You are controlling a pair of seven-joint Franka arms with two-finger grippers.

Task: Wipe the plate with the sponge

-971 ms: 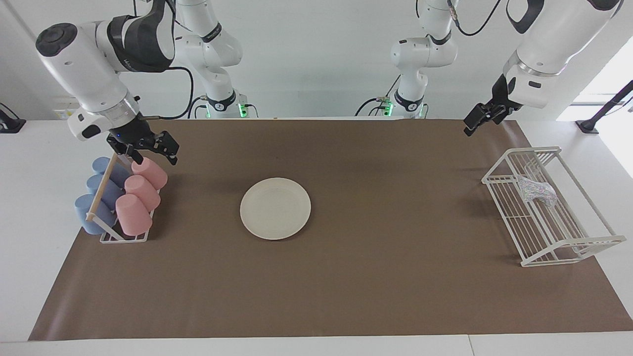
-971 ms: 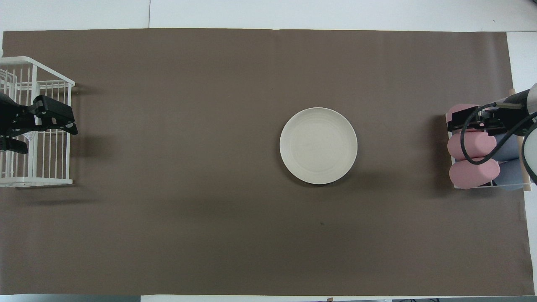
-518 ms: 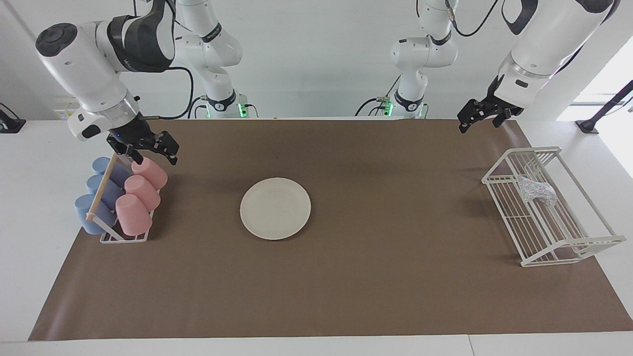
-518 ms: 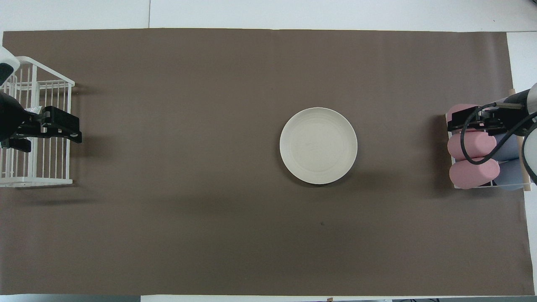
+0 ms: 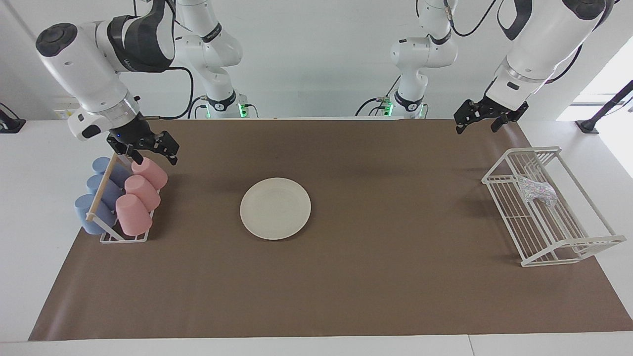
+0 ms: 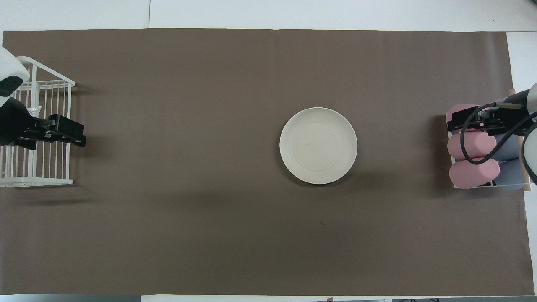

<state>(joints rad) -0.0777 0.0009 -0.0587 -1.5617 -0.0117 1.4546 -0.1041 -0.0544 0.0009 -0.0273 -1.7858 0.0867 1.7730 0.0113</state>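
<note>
Your plate (image 5: 275, 208) sits flat on the brown mat (image 5: 346, 296) near the middle of the counter (image 5: 29, 163), bare and well apart from both hands. The sponge (image 5: 536, 192) lies inside the white wire rack (image 5: 568, 249) at the left arm's end of the counter, toward the rack's end that is nearer to the robots. Your left hand (image 5: 475, 122) hangs in the air with its fingers spread and nothing between them; in the overhead view it covers the rack's edge that faces the plate (image 6: 67, 135), and the facing view shows it raised well above the rack, clear of the sponge. Your right hand (image 5: 152, 151) hovers over the cup rack (image 5: 123, 237) at the right arm's end, just above the pink cup (image 5: 149, 173) nearest the robots, with blue cups (image 5: 94, 212) lying beside the pink ones; its fingers are parted wide.
</note>
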